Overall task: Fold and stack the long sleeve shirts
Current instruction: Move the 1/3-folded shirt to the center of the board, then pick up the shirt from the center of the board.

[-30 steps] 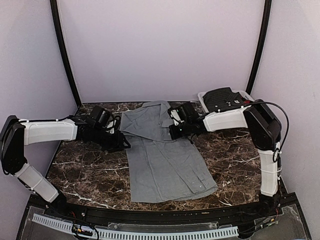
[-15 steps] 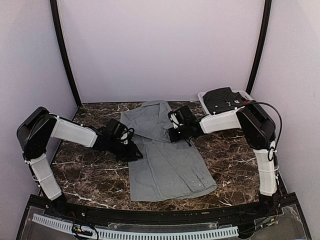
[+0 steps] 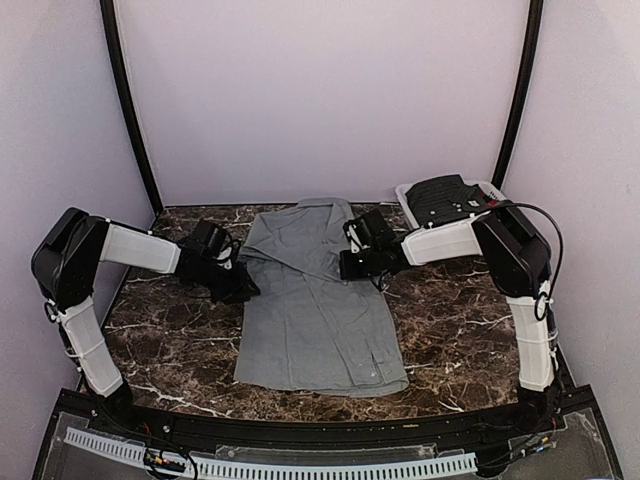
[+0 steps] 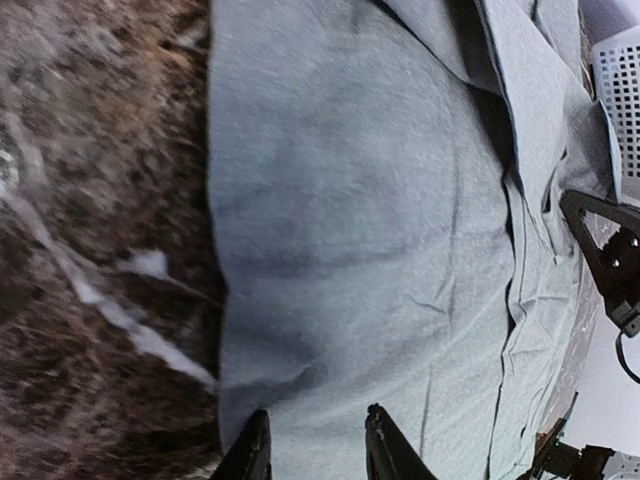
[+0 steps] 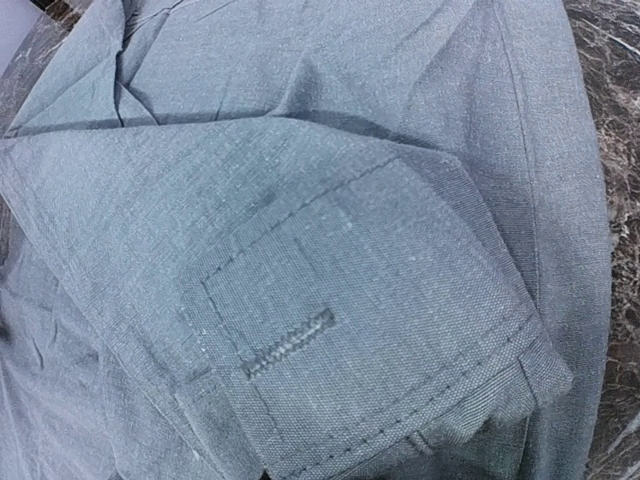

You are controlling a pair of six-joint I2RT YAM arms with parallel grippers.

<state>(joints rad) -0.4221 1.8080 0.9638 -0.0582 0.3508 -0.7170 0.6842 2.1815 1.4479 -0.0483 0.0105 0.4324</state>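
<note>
Lying flat on the dark marble table (image 3: 170, 350), a grey long sleeve shirt (image 3: 315, 320) sits between two robot arms.
At its left edge the left gripper (image 3: 240, 288) has fingers slightly apart; grip unclear. The right gripper (image 3: 348, 268) is clenched by the folded sleeve.

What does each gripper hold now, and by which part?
The right gripper, shut, seems to pinch the grey shirt by a sleeve cuff. The left gripper, fingers apart over the shirt's left edge, holds nothing.
</note>
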